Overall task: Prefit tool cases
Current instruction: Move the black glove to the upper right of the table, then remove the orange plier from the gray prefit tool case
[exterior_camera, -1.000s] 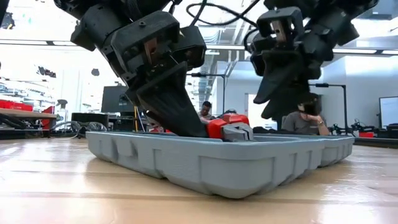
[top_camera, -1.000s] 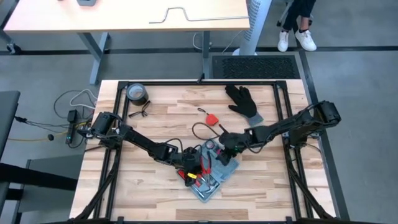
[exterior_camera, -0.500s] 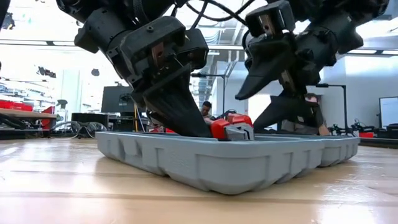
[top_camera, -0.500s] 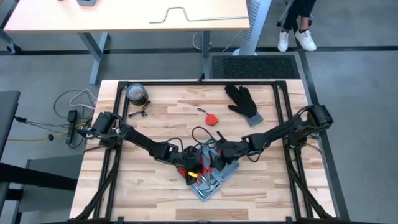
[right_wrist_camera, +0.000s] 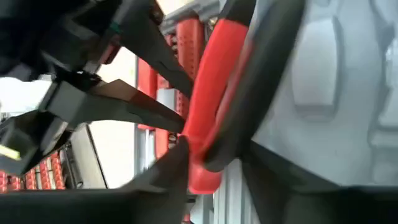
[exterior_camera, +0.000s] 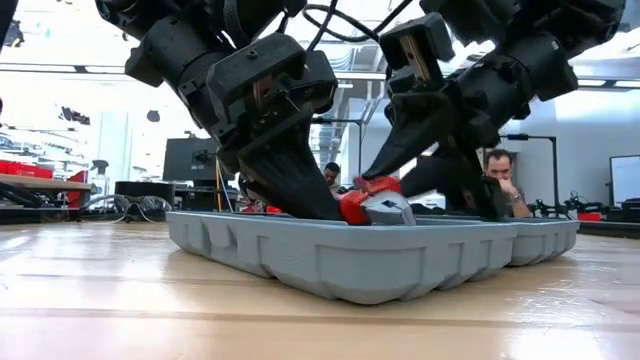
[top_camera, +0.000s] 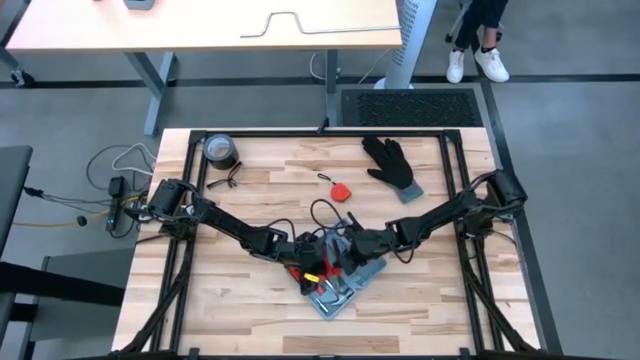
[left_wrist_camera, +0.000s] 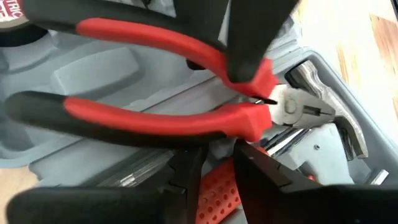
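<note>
The case [top_camera: 340, 285] lies open mid-table, partly filled. The left gripper [top_camera: 312, 268] and right gripper [top_camera: 345, 252] both work the red pliers [left_wrist_camera: 186, 118] over it. Right jaws have a handle between them; whether the left's grip them I cannot tell. Pliers are seemingly not seated yet.

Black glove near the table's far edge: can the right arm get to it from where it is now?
Probably yes. The black fabric glove lies in the open on the right arm's side with nothing on it, but the right gripper is down at the blue-grey plastic tool case beside the red-handled pliers, so it must lift clear first.
</note>
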{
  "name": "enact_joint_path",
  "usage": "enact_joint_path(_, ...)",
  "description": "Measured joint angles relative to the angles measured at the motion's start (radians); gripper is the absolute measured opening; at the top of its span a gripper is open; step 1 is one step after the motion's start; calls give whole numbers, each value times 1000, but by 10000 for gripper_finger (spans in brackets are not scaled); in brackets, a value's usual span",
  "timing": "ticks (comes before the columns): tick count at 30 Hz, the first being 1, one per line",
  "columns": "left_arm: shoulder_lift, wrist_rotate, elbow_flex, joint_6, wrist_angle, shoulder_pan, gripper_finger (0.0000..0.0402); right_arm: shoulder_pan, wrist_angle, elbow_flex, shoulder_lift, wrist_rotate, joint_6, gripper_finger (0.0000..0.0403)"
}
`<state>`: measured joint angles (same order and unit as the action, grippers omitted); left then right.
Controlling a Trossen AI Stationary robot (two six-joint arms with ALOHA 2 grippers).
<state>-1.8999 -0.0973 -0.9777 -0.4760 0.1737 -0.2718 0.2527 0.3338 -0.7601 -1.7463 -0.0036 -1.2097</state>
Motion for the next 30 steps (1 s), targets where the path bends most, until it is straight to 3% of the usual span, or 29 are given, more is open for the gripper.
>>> enact_joint_path(4,2,6,0,-12,-16,0,86,6,37,-5,9,-5,31,16)
enact_joint_path(10,45,16,0,-13,-94,-7,86,-6,17,0,31,2,56,4)
enact_joint_path(14,77,-34,0,-3,-108,-15,86,-26,27,-2,26,-40,68,3)
enact_joint_path(18,66,-40,-1,-3,-104,-14,86,-36,19,-1,22,-48,99,23)
enact_joint_path(30,64,-51,-1,-8,-119,-14,86,-53,-38,-2,23,-52,54,150)
